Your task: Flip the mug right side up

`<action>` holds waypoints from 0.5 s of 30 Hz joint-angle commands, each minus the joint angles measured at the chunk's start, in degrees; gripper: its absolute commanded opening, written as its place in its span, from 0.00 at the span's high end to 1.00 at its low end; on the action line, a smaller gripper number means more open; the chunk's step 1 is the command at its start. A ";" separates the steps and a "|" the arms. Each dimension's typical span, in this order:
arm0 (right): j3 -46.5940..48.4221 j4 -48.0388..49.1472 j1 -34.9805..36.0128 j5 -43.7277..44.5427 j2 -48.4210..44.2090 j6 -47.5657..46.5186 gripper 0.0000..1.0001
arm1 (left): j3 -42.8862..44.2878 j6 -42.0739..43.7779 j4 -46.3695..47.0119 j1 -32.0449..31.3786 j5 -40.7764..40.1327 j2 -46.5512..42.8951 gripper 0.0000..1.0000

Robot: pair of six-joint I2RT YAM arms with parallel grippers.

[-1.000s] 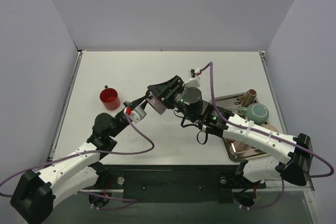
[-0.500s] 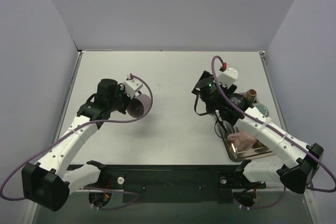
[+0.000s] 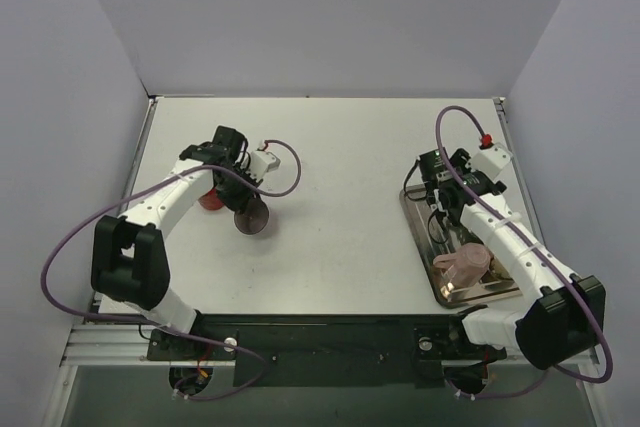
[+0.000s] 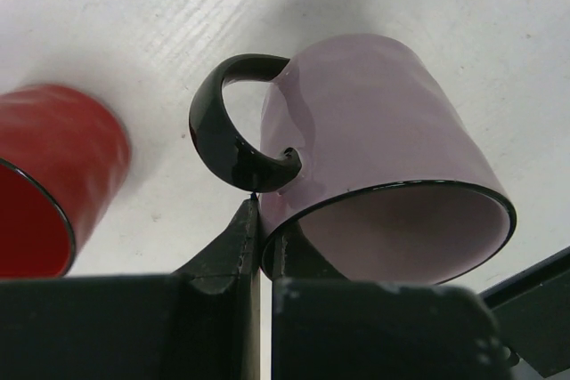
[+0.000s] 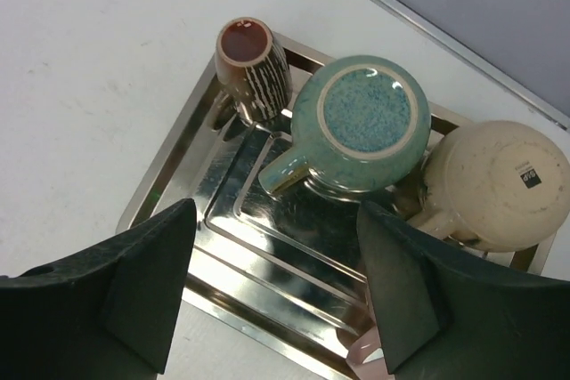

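Fixed above and behind the arms, the overhead camera looks down toward the far wall and takes in the whole table (image 3: 340,147). The left wrist camera sits low and very close on the table's left side. It faces along the left gripper (image 4: 265,242) at the purple mug (image 4: 374,131) and the red cup (image 4: 53,175) near it. Overhead, the same mug (image 3: 252,217) and cup (image 3: 208,199) appear small at left. The right wrist camera looks steeply down between the spread fingers of the right gripper (image 5: 276,300) onto the metal tray (image 5: 258,220). That tray (image 3: 415,222) lies at the table's right in the overhead view.
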 commanded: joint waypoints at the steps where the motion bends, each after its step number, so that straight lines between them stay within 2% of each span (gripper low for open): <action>1: -5.48 -2.50 -0.56 3.10 -2.17 9.60 0.33 | 7.92 2.31 -3.41 1.15 -0.07 5.01 1.00; 6: -10.24 2.15 -1.96 -0.23 -4.20 14.37 0.32 | 14.59 3.19 -6.13 1.15 -2.18 11.79 1.00; 10: -10.07 2.16 -2.75 -1.90 -1.22 15.42 0.32 | 20.31 3.02 -9.12 1.85 -3.15 18.90 1.00; 15: -10.33 3.21 -3.46 -3.13 2.03 17.53 0.32 | 25.06 2.58 -9.74 2.11 -5.61 22.95 1.00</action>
